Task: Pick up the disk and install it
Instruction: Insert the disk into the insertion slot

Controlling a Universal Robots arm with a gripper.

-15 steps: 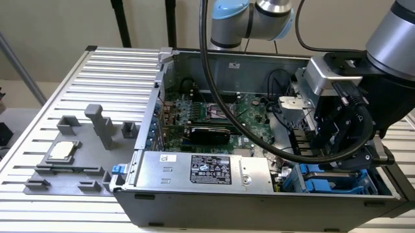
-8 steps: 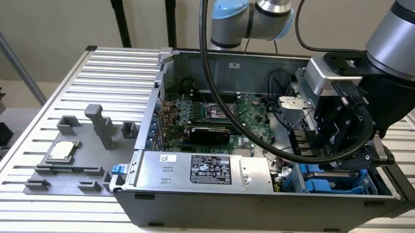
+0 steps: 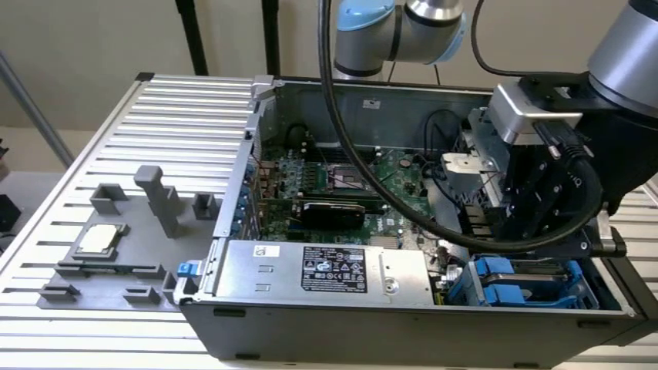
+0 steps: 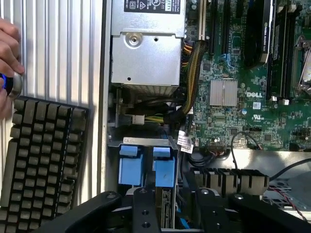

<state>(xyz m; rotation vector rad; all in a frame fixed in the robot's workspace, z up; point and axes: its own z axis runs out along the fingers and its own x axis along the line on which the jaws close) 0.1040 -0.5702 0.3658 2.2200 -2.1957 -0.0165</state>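
Note:
The disk (image 4: 164,208) stands on edge in the drive bay at the corner of the open computer case (image 3: 411,324). Its silver-grey side shows, with a blue carrier tab (image 4: 164,167) at its end. A second blue tab (image 4: 131,165) sits right beside it. In the exterior view the bay's blue rails (image 3: 519,281) show at the case's near right corner. My gripper (image 4: 172,213) hangs directly over that bay, straddling the disk's line. In the exterior view the black gripper (image 3: 529,231) sits just above the blue rails, partly hidden by cables.
A silver power supply (image 3: 329,266) fills the case front beside the bay, with the green motherboard (image 3: 350,185) behind it. On the slotted table, a grey fixture (image 3: 123,270) holds a small silver chip (image 3: 98,239). A keyboard (image 4: 43,160) and a person's hand (image 4: 7,48) lie outside the case.

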